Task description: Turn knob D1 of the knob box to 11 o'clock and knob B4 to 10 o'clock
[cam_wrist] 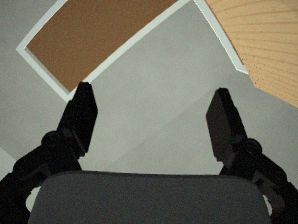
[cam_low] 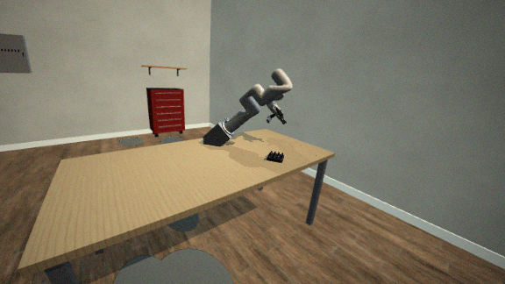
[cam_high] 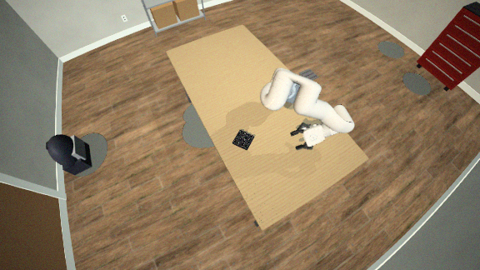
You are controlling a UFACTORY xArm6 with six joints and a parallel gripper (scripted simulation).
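The black knob box point(cam_high: 243, 139) point(cam_low: 275, 157) stands on the table point(cam_high: 217, 62) point(cam_low: 131, 188), near its long edge in the top view. Its knobs show only as small dark bumps; their names, marks and white lines are too small to read, and I cannot tell which side has the socket. My gripper point(cam_high: 294, 140) point(cam_low: 277, 121) point(cam_wrist: 153, 98) is open and empty, raised well above the table, to the right of the knob box in the top view. The knob box is not in the wrist view.
The white arm point(cam_high: 308, 97) point(cam_low: 252, 105) rises from its base on the table's far side in the exterior view. In the wrist view a table corner point(cam_wrist: 270, 50) shows at the upper right. A red cabinet point(cam_high: 454, 46) point(cam_low: 167, 110) stands away from the table.
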